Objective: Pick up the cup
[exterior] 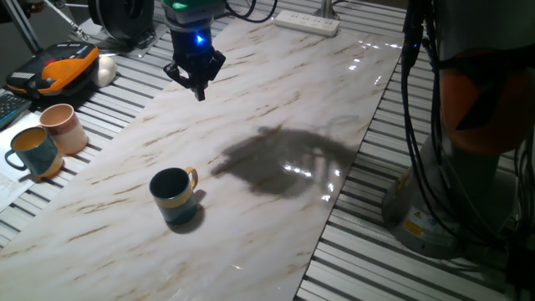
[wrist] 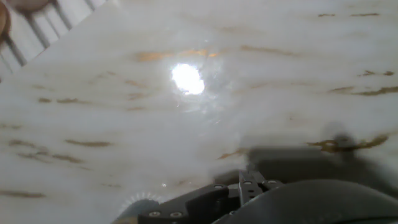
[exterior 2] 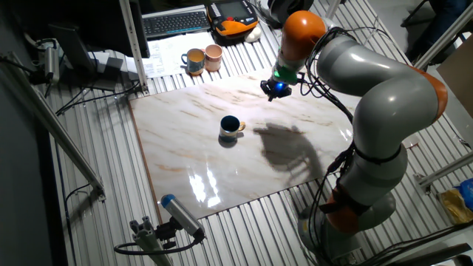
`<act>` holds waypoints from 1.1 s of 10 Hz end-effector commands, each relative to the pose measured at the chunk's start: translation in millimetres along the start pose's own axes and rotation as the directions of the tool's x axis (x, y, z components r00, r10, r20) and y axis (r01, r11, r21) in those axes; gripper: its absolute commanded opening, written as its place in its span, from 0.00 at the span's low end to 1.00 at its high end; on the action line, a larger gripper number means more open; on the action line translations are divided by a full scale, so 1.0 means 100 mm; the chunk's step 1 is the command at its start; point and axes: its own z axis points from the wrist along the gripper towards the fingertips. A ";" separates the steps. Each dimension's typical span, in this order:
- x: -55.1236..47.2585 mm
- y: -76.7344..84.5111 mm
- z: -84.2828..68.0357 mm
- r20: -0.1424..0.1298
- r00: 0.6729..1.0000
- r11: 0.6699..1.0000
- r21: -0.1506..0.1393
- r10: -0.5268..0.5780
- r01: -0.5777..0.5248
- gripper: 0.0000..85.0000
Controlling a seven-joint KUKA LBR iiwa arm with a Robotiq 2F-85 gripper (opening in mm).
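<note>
The dark teal-blue ceramic cup (exterior: 173, 196) with a yellow handle stands upright on the marble-patterned desk (exterior: 276, 92). The black claw (exterior: 198, 90) hangs well apart from it, fingers together.

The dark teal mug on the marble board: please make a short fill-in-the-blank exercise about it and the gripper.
1. The dark teal mug has a handle of ____ colour.
2. The mug stands ____ on the marble board, its opening facing up.
3. The gripper hangs above the board and holds ____.
4. Off the board, beside the pale pink cup, stands a lighter teal mug with a ____ handle.

Missing words: yellow; upright; nothing; blue
</note>
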 end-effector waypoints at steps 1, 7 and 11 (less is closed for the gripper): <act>0.02 0.01 0.01 0.058 0.803 0.802 0.050 0.593 -0.595 0.00; 0.10 0.01 0.03 -0.031 0.787 0.786 -0.048 0.616 -0.617 0.00; 0.12 0.03 0.05 -0.001 0.732 0.732 0.017 0.681 -0.681 0.00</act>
